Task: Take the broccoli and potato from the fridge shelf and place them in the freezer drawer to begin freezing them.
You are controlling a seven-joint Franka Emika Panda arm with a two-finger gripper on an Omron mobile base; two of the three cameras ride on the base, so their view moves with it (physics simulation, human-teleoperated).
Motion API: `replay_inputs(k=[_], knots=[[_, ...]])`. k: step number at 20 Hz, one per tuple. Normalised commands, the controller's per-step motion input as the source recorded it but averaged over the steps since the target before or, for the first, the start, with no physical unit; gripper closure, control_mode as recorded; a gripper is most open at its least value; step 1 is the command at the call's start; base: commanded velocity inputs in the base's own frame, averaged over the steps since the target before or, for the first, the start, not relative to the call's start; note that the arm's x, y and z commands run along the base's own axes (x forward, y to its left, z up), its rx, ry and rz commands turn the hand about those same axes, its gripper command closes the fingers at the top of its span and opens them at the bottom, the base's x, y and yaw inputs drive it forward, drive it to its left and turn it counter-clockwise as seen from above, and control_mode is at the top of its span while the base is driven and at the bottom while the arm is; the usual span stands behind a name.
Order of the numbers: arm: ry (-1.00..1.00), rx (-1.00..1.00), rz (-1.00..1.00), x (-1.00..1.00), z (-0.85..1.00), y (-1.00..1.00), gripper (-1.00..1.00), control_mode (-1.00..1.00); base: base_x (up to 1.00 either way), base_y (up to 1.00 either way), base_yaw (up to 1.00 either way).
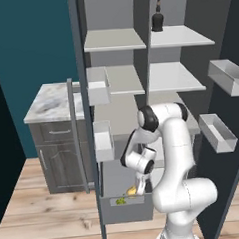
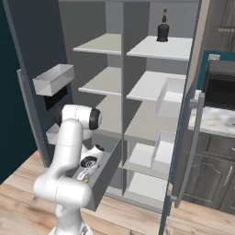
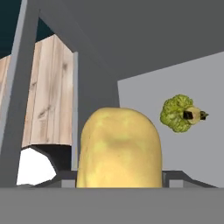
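Open fridge with both doors swung wide, across most of the left base view. Dark bottle [image 1: 157, 20] standing upright on the top shelf [image 1: 181, 36], near the top middle of the frame. Pale door bins [image 1: 229, 75] sticking out at the right side, one higher, one lower [image 1: 217, 131]. More small bins [image 1: 98, 85] on the door edge at the left of the middle. Grey cabinet with a marble counter [image 1: 49, 102] at the left, wood floor [image 1: 47, 216] along the bottom.

White arm bent over in the lower middle, blocking much of the drawer's inside. Freezer drawer [image 1: 126, 207] pulled out at the bottom middle, with a pale strip on its front. In the right base view, same drawer [image 2: 108, 172] in the lower left, half hidden behind the arm.

Gripper [image 1: 139, 186] reaching down into the drawer. Jaws closed on the potato [image 1: 132, 191], seen as a yellow bit just under the hand. In the hand view, potato [image 3: 119, 148] big and close at the bottom middle, squeezed between the two dark tips. Long side running away from the tips, rounded end pointing up in that frame. Gripper [image 3: 119, 177] low in that frame.

Broccoli [image 3: 179, 113] lying on the pale drawer floor at the right of the hand view, apart from the potato. Lumpy green head toward the left, short stalk end toward the right. In the left base view, a small green spot [image 1: 120, 201] near the drawer's front.
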Motion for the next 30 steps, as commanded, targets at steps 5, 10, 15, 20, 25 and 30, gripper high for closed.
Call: replay_inputs(k=[5,10,15,20,25,30], knots=[[0.0,0.0,0.0,-0.01,-0.43,0.21,1.0,-1.0,0.0,0.0,0.0],[0.0,0.0,0.0,-0.01,-0.24,0.23,-1.0,-1.0,0.0,0.0,0.0],[-0.02,0.0,0.0,-0.15,-0.06,0.11,-1.0,-1.0,0.0,0.0,0.0],[-0.09,0.0,0.0,-0.27,0.0,0.0,-1.0,-1.0,0.0,0.0,0.0],[-0.16,0.0,-0.01,-0.27,0.34,-0.01,-1.0,-1.0,0.0,0.0,0.0],[-0.15,0.0,-0.04,-0.05,0.75,-0.17,-1.0,-1.0,0.0,0.0,0.0]])
